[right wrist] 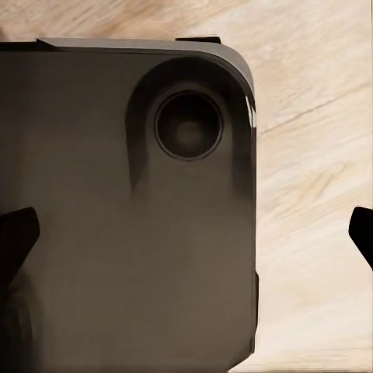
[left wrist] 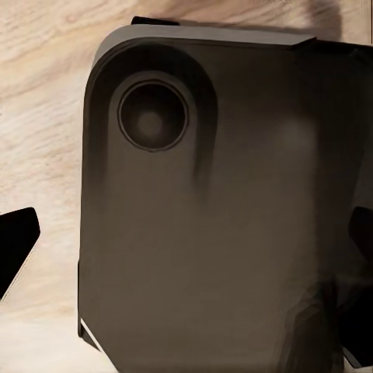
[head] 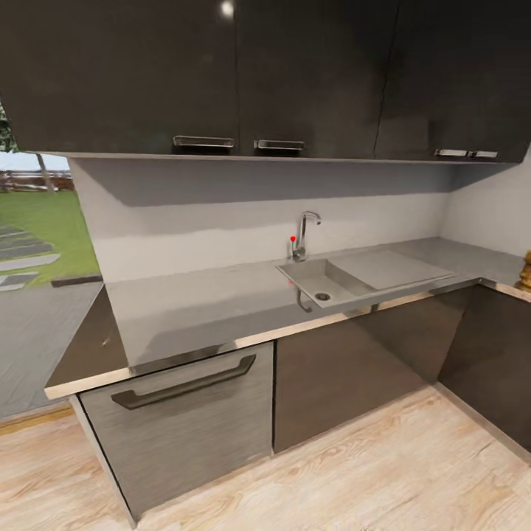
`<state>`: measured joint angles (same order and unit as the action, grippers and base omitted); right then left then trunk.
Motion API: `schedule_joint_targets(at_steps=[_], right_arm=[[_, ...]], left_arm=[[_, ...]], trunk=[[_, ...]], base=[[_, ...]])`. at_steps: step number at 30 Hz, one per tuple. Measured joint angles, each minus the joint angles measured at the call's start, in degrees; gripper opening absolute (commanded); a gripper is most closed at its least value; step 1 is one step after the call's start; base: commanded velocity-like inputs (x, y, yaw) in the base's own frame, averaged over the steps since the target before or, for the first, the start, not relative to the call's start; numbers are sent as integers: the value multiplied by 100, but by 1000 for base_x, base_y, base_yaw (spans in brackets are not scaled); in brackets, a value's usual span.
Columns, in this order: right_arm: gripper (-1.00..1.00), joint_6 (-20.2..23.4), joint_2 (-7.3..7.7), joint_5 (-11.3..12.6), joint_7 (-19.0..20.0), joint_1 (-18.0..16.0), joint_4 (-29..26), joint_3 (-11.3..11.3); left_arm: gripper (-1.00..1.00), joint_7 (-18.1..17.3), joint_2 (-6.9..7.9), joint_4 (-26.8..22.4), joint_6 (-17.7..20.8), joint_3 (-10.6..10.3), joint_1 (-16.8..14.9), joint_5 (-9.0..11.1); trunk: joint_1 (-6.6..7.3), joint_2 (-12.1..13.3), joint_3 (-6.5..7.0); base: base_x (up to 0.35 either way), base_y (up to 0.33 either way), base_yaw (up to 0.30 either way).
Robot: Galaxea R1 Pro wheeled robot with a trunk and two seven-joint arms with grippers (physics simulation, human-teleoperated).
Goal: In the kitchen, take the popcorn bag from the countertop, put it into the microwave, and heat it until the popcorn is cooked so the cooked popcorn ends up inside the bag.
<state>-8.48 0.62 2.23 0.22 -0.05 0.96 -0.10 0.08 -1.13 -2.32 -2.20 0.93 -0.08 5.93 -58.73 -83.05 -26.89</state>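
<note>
The table (head: 221, 302) is a smooth grey steel worktop that runs from the lower left of the head view to the right edge and turns a corner there. It lies above dark cabinet fronts (head: 354, 376) and a grey drawer with a dark handle (head: 184, 383). A sink (head: 324, 284) with a drainboard is set into the table right of centre, and a chrome tap (head: 304, 234) with a small red mark stands behind it. At the far right edge, on the corner part of the table, a small tan-orange object (head: 526, 271) is cut by the frame; I cannot tell what it is. Dark wall cupboards (head: 221, 74) hang across the top, and a window with grass is at the left.

In the left wrist view, the left pincer (left wrist: 190, 245) points down at the robot's dark base (left wrist: 217, 217) over the pale wood floor (left wrist: 39, 93). Its two dark fingertips (left wrist: 17, 241) sit at opposite edges, wide apart and holding nothing. In the right wrist view, the right pincer (right wrist: 190, 241) is the same: fingertips (right wrist: 17, 233) at both edges, spread and empty, above the base (right wrist: 116, 217).
</note>
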Motion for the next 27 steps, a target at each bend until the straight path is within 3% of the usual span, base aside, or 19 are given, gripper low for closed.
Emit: schedule_joint_targets(at_steps=[27], right_arm=[[100,-5,16,4,1,0,0,0]], left_arm=[[100,0,0,2,0,0,0,0]], trunk=[[0,0,0]], base=[[0,0,-298]])
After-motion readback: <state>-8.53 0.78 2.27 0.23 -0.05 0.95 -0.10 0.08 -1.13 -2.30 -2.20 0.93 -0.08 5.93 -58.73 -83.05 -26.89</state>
